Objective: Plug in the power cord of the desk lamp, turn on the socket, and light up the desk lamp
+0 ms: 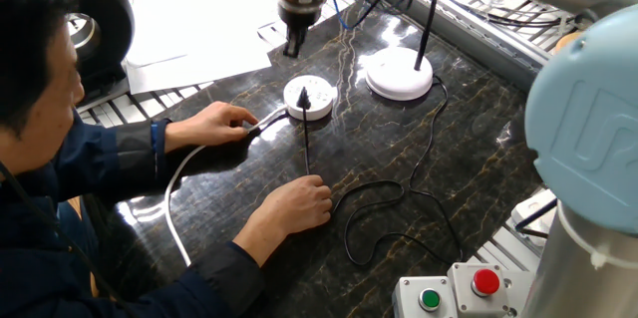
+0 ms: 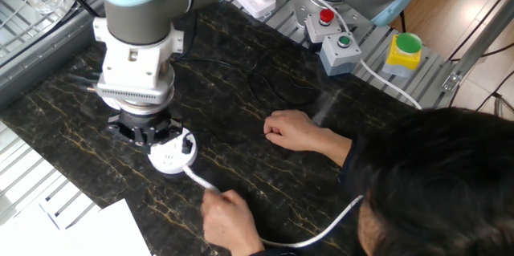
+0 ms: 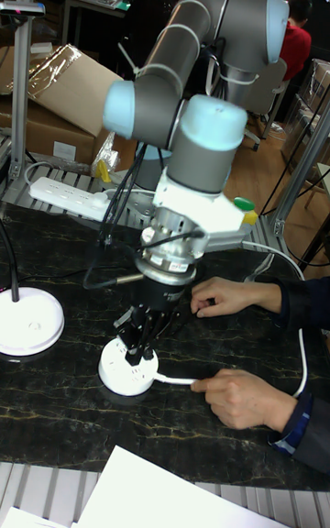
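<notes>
We see the claw (image 1: 290,47), its jaws close together and gripping nothing, hanging just above and behind the socket (image 1: 308,97) on the worktop (image 1: 469,139), so we judge the switch lies below its tips

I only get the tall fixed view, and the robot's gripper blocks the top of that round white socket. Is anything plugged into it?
Observer: Yes. One fixed view shows a small black plug standing in the socket.
Operator: Where does its cord go?
Observer: The power cord runs to the man's nearer hand, loops across the table, and ends at the desk lamp.
Operator: Is the gripper touching the socket?
Observer: Apparently not. That view shows dark tabletop between the tip of the gripper and the socket.
</notes>
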Action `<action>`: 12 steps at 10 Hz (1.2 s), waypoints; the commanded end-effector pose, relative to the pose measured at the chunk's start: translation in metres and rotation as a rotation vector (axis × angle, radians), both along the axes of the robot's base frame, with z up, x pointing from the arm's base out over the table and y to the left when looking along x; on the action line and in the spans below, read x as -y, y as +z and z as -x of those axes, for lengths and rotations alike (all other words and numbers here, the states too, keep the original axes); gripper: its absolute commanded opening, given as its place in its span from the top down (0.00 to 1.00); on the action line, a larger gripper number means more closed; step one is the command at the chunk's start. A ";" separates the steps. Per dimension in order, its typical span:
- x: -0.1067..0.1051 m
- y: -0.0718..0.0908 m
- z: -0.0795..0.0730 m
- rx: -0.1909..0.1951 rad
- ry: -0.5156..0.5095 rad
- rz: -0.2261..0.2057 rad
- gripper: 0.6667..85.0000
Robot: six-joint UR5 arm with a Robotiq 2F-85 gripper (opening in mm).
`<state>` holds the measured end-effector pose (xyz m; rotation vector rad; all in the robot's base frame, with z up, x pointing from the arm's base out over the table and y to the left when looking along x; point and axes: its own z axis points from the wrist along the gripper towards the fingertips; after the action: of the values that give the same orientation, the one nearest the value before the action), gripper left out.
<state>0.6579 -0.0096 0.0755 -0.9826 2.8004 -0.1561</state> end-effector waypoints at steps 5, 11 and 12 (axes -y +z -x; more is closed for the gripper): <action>-0.003 -0.033 0.034 -0.044 0.003 -0.098 0.99; -0.008 -0.040 0.029 -0.023 -0.039 -0.105 0.99; -0.008 -0.041 0.030 -0.023 -0.044 -0.107 0.99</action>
<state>0.6278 -0.0038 0.0369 -0.9397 2.8193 -0.0186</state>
